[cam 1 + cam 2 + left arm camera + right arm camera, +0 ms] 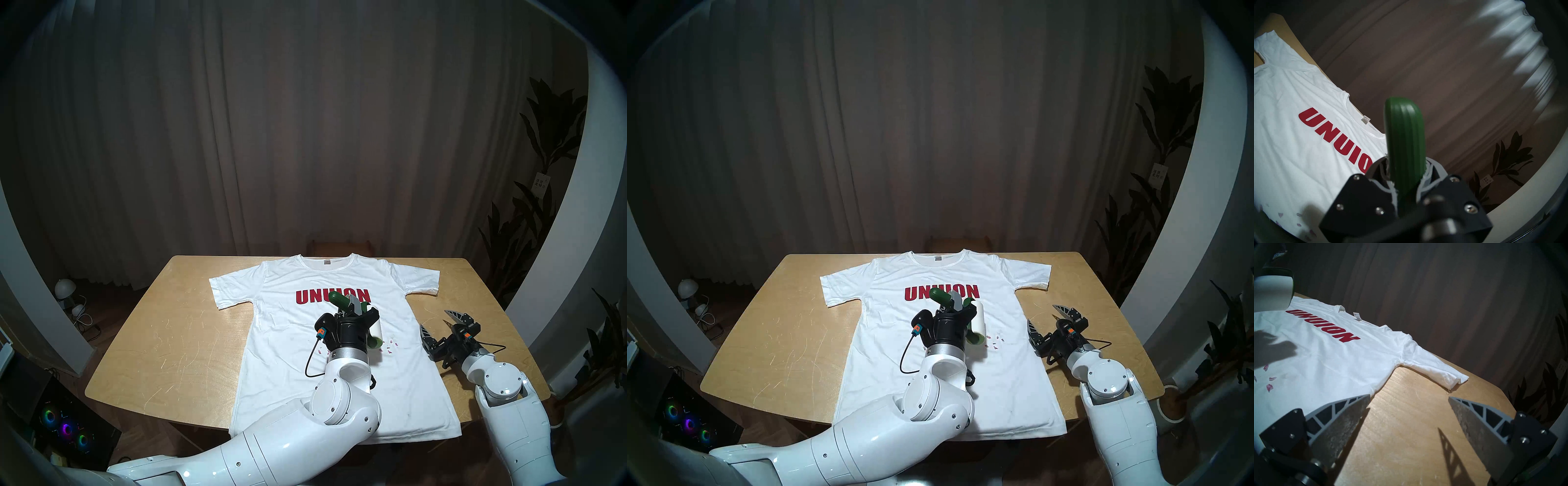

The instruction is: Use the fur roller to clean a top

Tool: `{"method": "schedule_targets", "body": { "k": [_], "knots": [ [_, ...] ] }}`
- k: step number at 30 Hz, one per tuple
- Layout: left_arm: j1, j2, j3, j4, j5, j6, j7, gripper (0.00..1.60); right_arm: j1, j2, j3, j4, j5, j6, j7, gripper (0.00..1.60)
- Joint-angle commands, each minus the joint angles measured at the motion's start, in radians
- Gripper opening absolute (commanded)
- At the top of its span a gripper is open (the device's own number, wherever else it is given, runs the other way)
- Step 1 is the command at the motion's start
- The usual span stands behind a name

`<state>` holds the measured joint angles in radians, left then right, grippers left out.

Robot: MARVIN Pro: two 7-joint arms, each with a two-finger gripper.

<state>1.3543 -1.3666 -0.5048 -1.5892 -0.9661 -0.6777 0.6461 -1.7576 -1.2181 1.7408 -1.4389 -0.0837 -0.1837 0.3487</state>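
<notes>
Where red "UNUION" crosses the top [315,339], a grey neck label [327,262].

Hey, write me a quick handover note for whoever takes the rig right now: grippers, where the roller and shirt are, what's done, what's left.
Left gripper: jaws shut on the lint roller by its green handle, held over the T-shirt's middle; whether the roll touches the fabric can't be told.
Right gripper: open, empty, over the bare table beside the shirt's edge.
T-shirt: spread flat, print up.
Done: roller picked up and brought to the shirt.
Left: pink scraps lie on the fabric beside the roll; roll them up.
</notes>
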Motion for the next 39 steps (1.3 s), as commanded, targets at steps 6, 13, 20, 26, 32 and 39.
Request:
{"method": "schedule_targets", "body": {
  "k": [6, 13, 20, 26, 32, 39],
  "knots": [
    [0.012, 0.04, -0.013, -0.058, -0.005, -0.014, 0.012, 0.0, 0.006, -0.006, -0.02, -0.014, -0.018, 0.025, -0.008, 1.6],
    [0.01, 0.055, -0.001, -0.073, -0.038, -0.007, 0.011, 0.0, -0.038, -0.004, -0.008, -0.062, -0.018, 0.04, -0.016, 1.6],
    [-0.017, 0.042, 0.029, -0.05, -0.044, -0.017, 0.013, 0.0, -0.076, -0.003, 0.01, -0.09, -0.022, 0.046, -0.024, 1.6],
    [-0.045, 0.012, 0.059, -0.003, -0.023, -0.038, 0.01, 0.0, -0.088, -0.004, 0.025, -0.099, -0.022, 0.044, -0.028, 1.6],
    [-0.075, -0.021, 0.079, 0.015, -0.024, -0.042, 0.004, 0.0, -0.091, -0.003, 0.035, -0.097, -0.021, 0.042, -0.027, 1.6],
    [-0.128, -0.081, 0.098, 0.035, -0.044, -0.047, 0.015, 0.0, -0.097, -0.002, 0.043, -0.092, -0.018, 0.035, -0.027, 1.6]
  ]
}}
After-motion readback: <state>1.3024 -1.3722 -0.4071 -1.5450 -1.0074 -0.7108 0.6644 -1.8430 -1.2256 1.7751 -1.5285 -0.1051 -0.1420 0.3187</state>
